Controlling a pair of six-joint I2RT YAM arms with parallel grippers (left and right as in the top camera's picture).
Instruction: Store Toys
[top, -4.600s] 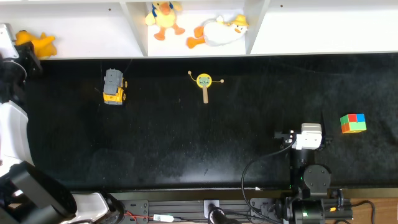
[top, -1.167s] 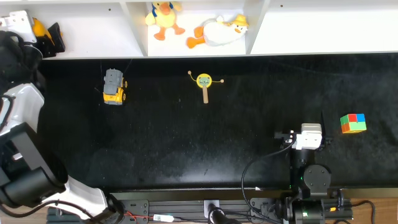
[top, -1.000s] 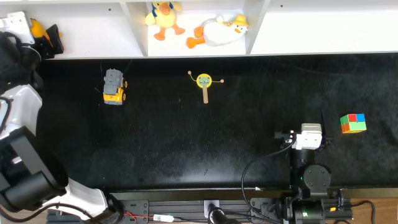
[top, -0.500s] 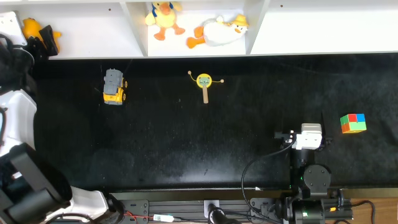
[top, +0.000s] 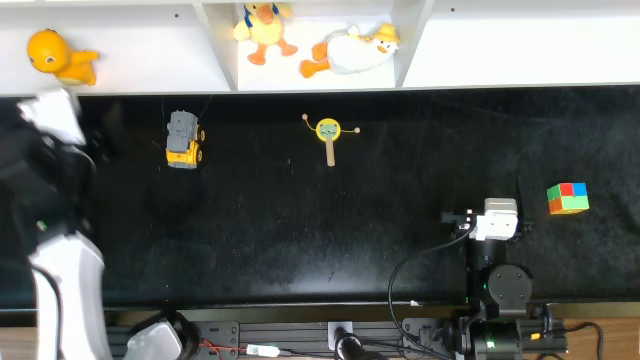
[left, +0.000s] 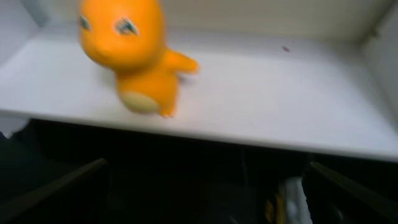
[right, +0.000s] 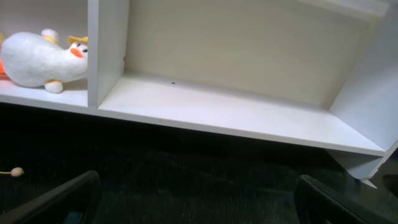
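Orange toy (left: 134, 56) on the shelf (left: 267, 118), both hands open and empty.
The toy stands in the left compartment, with the left hand (left: 205, 202) spread just in front, apart from it. A truck (top: 183, 138), rattle (top: 328, 132) and cube (top: 567, 198) lie on the black surface (top: 350, 220). The right hand (right: 199, 202) is spread too.

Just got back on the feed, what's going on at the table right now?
Toys are being stored on the white shelf. The orange toy sits at its left end, and the left gripper hangs just in front of it, fingers open, holding nothing. A yellow duck and a white duck lie in the middle section. The yellow truck, rattle and coloured cube are on the black table, not yet stored. The right gripper is near its base, fingers open and empty.
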